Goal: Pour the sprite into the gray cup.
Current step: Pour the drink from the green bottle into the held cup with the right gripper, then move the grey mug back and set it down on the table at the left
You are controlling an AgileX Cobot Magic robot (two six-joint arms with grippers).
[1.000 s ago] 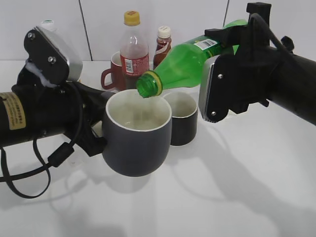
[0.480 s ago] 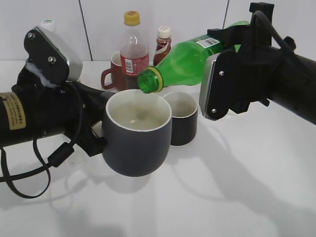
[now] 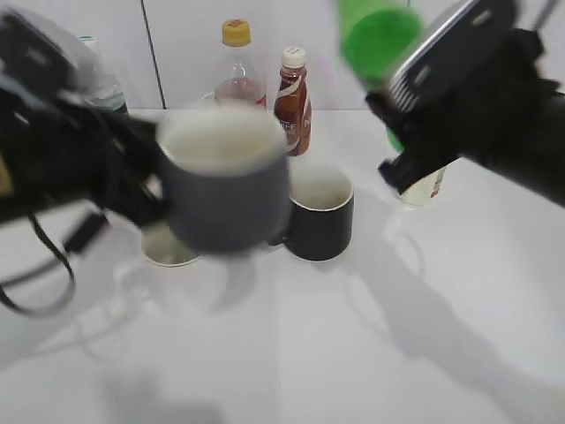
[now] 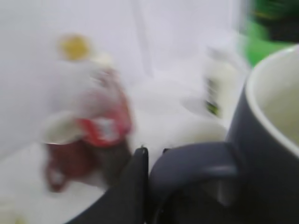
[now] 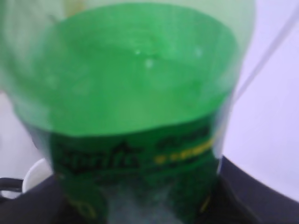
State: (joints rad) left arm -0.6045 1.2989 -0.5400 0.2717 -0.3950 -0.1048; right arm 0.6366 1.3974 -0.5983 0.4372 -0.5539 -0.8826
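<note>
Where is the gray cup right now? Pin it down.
In the exterior view the gray cup is held off the table at left of centre by the left gripper, just left of the black mug and in front of the red-labelled bottle.

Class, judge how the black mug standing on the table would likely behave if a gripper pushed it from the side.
The black mug looks squat with a broad base, so it would probably slide rather than tip. Its glossy wall suggests rigid ceramic, likely slippery to pinch and breakable if knocked off the table. It appears empty, so fairly light.
</note>
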